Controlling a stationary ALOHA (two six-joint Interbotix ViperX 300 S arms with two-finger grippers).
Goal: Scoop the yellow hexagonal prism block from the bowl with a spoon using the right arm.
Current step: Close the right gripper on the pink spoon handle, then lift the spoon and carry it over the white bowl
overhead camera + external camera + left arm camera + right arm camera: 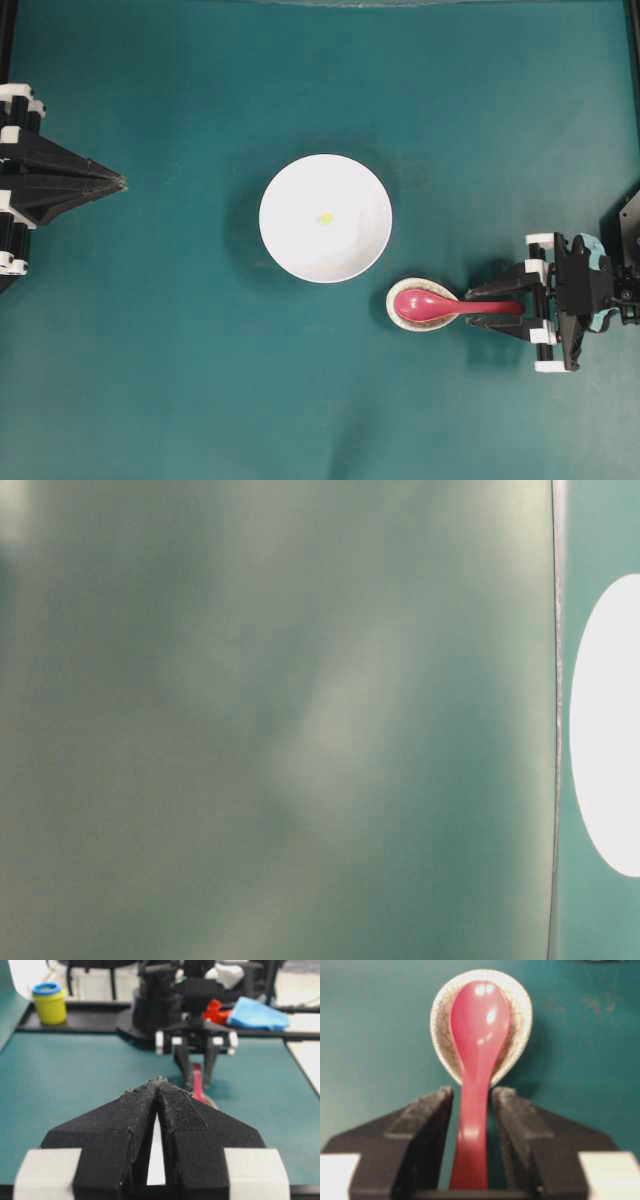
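The white bowl (pixel 290 240) sits mid-table with the tiny yellow hexagonal prism block (pixel 325 217) near its centre. To its lower right, the red-pink spoon (pixel 425 303) lies with its scoop in a small speckled dish (pixel 400 318) and its handle pointing right. My right gripper (pixel 470 308) straddles that handle. In the right wrist view the spoon (pixel 479 1025) runs between the jaws of the gripper (pixel 472 1094), which is open with a narrow gap on each side of the handle. My left gripper (pixel 122 182) rests at the left edge, shut and empty (pixel 158 1081).
The speckled dish (pixel 520 1015) lies just beyond the right fingertips. Past the table's far edge in the left wrist view stand a yellow tub with a blue lid (pixel 49 1002), a blue cloth (pixel 257 1012) and a red object (pixel 214 1010). The table-level view is blurred.
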